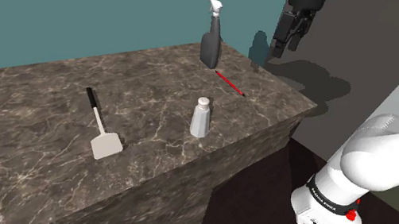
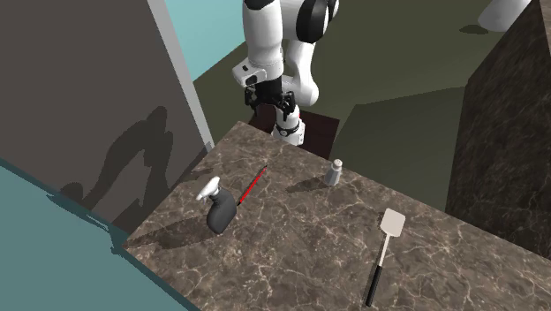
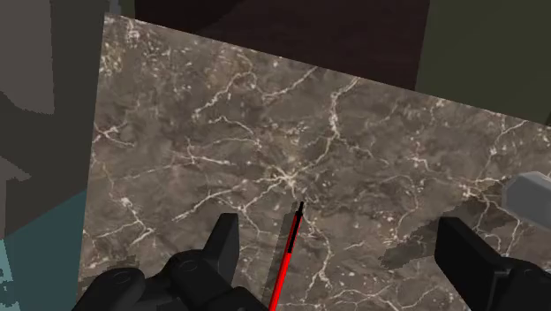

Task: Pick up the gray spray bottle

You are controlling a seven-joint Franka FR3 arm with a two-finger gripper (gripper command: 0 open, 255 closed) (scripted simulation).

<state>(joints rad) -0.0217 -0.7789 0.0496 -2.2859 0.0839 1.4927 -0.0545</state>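
- The dark grey spray bottle with a white trigger head [image 1: 211,43] stands upright near the far corner of the brown veined-stone counter [image 1: 38,108], with bare stone around it.
- A thin red stick [image 1: 230,83] lies just beside the bottle's base, on the side toward the black gripper [image 1: 286,45].
- A small grey shaker [image 1: 201,118] and a black-handled white spatula [image 1: 101,129] sit well apart from the bottle.

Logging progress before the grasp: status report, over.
Gripper open, empty, high over counter. Dark grey spray bottle upright, untouched. Thin red stick lying beside it, under gripper.
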